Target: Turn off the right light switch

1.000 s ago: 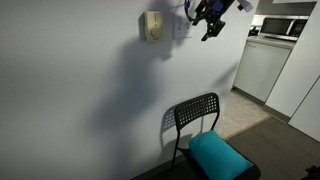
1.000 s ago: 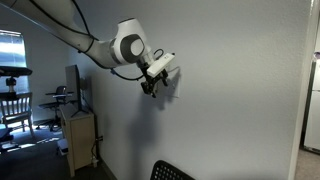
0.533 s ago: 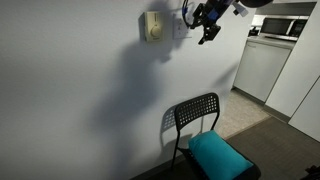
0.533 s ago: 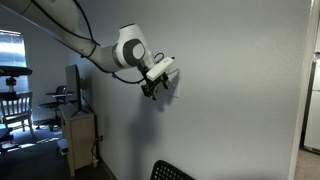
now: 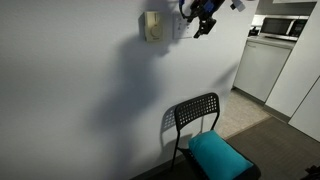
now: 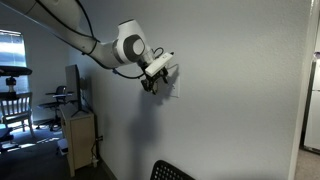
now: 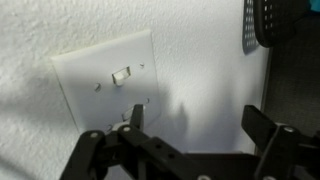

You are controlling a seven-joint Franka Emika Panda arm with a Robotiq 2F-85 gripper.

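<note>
The right light switch is a white square plate on the white wall, showing in the wrist view (image 7: 105, 85) with one small toggle (image 7: 122, 74) in plain sight and a second toggle half hidden behind a fingertip. In an exterior view the plate (image 5: 178, 28) sits just right of a beige box. My gripper (image 7: 198, 122) is open and empty, its left finger over the plate's edge and its right finger over bare wall. It hovers close to the wall in both exterior views (image 5: 203, 20) (image 6: 150, 86). I cannot tell whether a finger touches the toggle.
A beige box with a dial (image 5: 152, 27) is mounted beside the plate. A black chair (image 5: 195, 113) with a teal cushion (image 5: 220, 155) stands below by the wall. White kitchen cabinets (image 5: 262, 65) stand to the right. A desk and chairs (image 6: 75, 125) stand behind the arm.
My gripper has moved up and toward the wall, closing in on the switch plate. It stays open.
</note>
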